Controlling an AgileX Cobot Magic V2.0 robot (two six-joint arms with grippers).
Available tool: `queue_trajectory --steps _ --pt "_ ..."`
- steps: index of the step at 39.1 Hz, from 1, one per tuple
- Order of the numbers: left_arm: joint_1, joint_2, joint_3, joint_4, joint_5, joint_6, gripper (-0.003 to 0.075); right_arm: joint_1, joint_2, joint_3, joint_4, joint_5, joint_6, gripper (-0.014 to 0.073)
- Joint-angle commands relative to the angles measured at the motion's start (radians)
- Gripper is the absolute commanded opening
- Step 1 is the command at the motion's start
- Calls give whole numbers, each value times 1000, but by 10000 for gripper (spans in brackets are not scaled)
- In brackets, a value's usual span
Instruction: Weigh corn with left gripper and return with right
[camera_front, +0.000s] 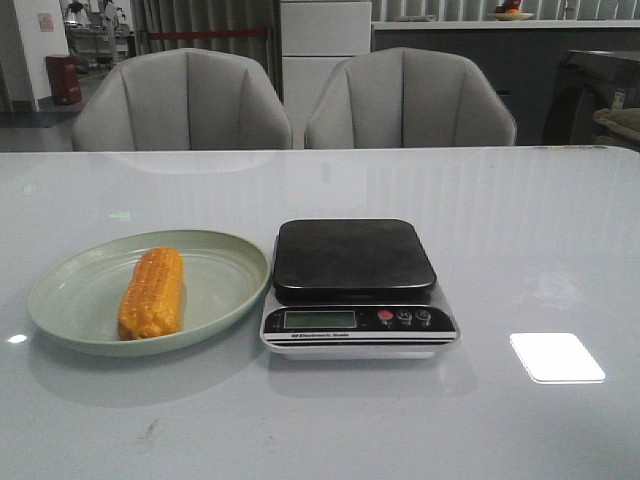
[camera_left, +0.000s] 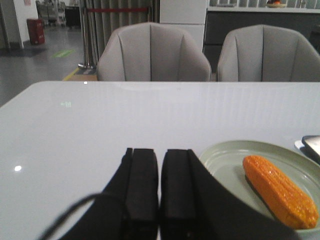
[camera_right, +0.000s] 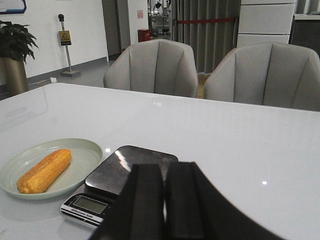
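Observation:
The corn (camera_front: 152, 293), an orange-yellow cob, lies lengthwise on a pale green plate (camera_front: 230, 262) at the table's left. It also shows in the left wrist view (camera_left: 280, 190) and the right wrist view (camera_right: 44, 170). A kitchen scale (camera_front: 355, 285) with a dark platform stands just right of the plate, nothing on it. My left gripper (camera_left: 160, 155) is shut and empty, hovering short of the plate's (camera_left: 220, 155) left rim. My right gripper (camera_right: 164, 170) is shut and empty, on the near side of the scale (camera_right: 125, 170). Neither gripper shows in the front view.
Two grey chairs (camera_front: 185, 100) (camera_front: 408, 100) stand behind the table's far edge. A bright light patch (camera_front: 556, 357) reflects on the glossy white table (camera_front: 520, 230) right of the scale.

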Motion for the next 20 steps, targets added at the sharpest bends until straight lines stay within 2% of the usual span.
queue_trajectory --steps 1,20 --pt "2 -22 32 25 -95 -21 113 -5 6 -27 1 -78 -7 179" --pt "2 -22 32 40 -97 -21 113 -5 6 -27 1 -78 -7 179"
